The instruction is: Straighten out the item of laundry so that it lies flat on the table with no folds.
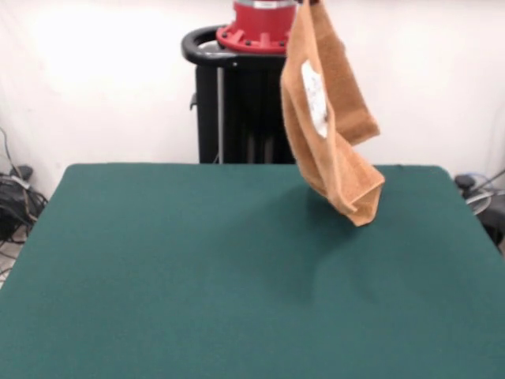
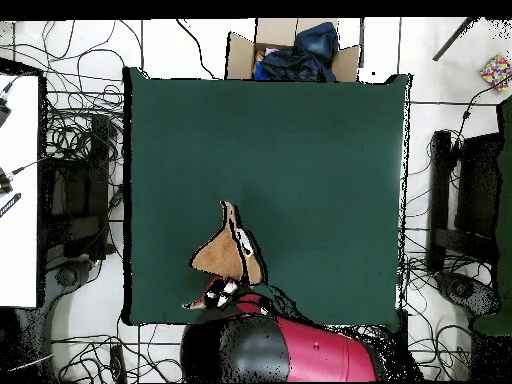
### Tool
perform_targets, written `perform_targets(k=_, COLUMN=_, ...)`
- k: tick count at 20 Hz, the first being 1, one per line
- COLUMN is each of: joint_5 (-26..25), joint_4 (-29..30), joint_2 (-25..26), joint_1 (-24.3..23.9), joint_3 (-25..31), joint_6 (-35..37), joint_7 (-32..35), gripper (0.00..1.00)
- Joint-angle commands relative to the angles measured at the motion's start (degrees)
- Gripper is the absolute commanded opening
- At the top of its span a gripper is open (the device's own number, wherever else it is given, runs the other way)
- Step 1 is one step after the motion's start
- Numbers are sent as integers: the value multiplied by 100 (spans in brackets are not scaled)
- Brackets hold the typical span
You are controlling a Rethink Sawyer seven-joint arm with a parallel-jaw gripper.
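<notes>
Orange-tan terry, the towel (image 1: 331, 118) hangs in the air over the table's (image 1: 197, 268) far side, lifted by its top, which runs off the front view's upper edge. It droops folded and tilted, its white label (image 1: 316, 99) facing out, lowest corner clear of the green felt. From overhead the gripper (image 2: 222, 292) sits by the cloth; it grips the towel and holds it up.
</notes>
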Motion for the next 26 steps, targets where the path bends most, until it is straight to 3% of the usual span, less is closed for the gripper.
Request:
perform_targets(k=1, joint_5=-164, joint_4=-159, joint_2=611, joint_1=-223, joint_3=569, joint_6=-466, joint_7=-1191, gripper=0)
perform_targets(k=17, joint_5=-393, joint_4=-721, joint_2=729, joint_1=-566, joint_3=905, joint_6=9, joint_7=-1448, gripper=0)
perform_targets(k=26, joint_5=-601, joint_4=-1339, joint_2=1190, joint_1=-943, joint_3=1274, joint_6=314, joint_7=-1739, gripper=0)
